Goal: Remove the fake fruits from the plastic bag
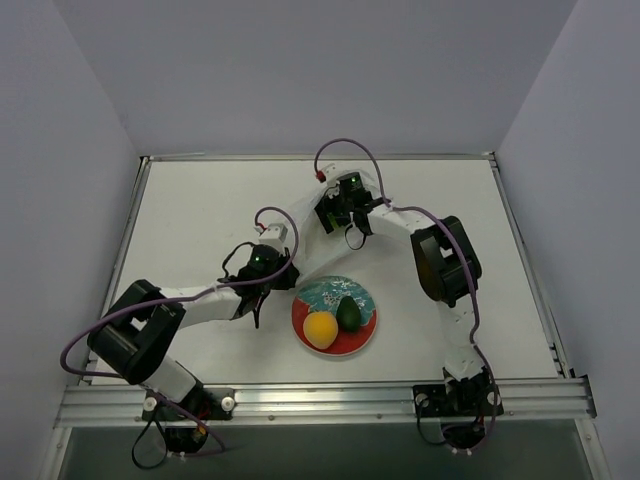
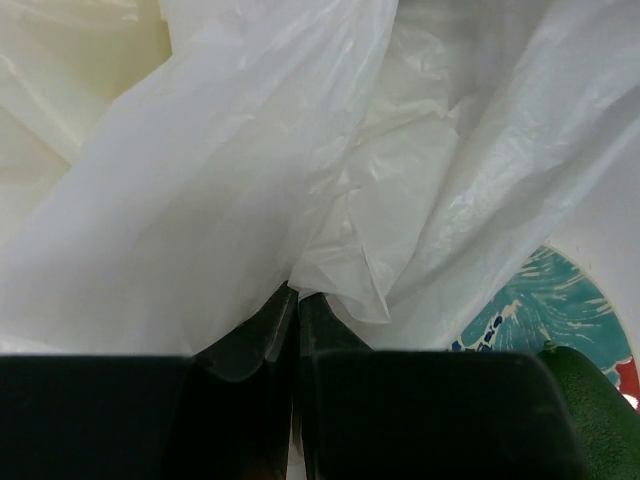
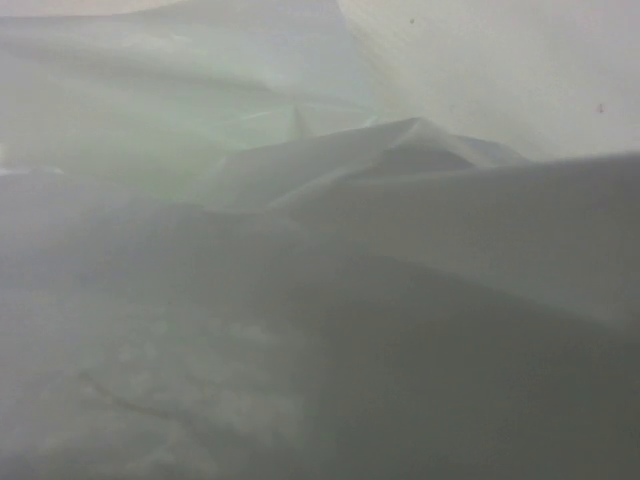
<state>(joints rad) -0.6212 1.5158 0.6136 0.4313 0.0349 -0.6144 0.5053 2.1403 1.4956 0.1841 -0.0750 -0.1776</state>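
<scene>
The plastic bag (image 2: 300, 150) fills the left wrist view as wrinkled white film, and my left gripper (image 2: 296, 294) is shut with a fold of it pinched at the fingertips. From above, the bag (image 1: 303, 240) shows faintly between the two wrists. My left gripper (image 1: 285, 265) is at its near-left side and my right gripper (image 1: 328, 222) at its far side. In the right wrist view, blurred film (image 3: 330, 230) covers everything and hides the fingers. Two fake fruits lie on the plate (image 1: 362, 338): a round orange-yellow one (image 1: 320, 329) and a dark green oval one (image 1: 348, 312), also seen at the left wrist view's corner (image 2: 590, 400).
The red-and-teal plate (image 2: 545, 300) lies just right of the left gripper, near the table's front middle. A metal rail (image 1: 320, 400) runs along the near edge, and grey walls close in the table's other sides.
</scene>
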